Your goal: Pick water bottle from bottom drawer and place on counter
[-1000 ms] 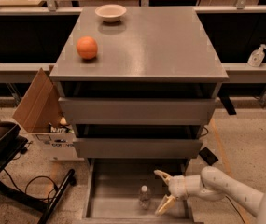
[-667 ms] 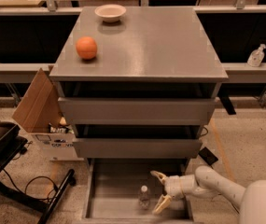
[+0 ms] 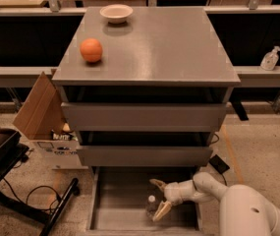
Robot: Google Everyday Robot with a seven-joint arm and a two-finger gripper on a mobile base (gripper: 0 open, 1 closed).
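The water bottle (image 3: pixel 151 206), clear with a white cap, stands in the open bottom drawer (image 3: pixel 111 215) towards its right side. My gripper (image 3: pixel 157 198) reaches into the drawer from the right on a white arm. Its two tan fingers (image 3: pixel 161 211) are spread open, one behind the bottle and one in front of it, right next to the bottle's right side. The grey counter (image 3: pixel 169 43) is the cabinet top above, holding an orange ball (image 3: pixel 91 50) and a white bowl (image 3: pixel 116 13).
The two upper grey drawers (image 3: pixel 144 118) are shut above the open one. A cardboard box (image 3: pixel 41 113) leans at the cabinet's left, with a black stand and cables (image 3: pixel 36 200) on the floor. Pump bottles (image 3: pixel 269 58) stand on a shelf at right.
My gripper has moved left inside the bottom drawer, closing in on the water bottle with its fingers still spread. The bottle has not moved.
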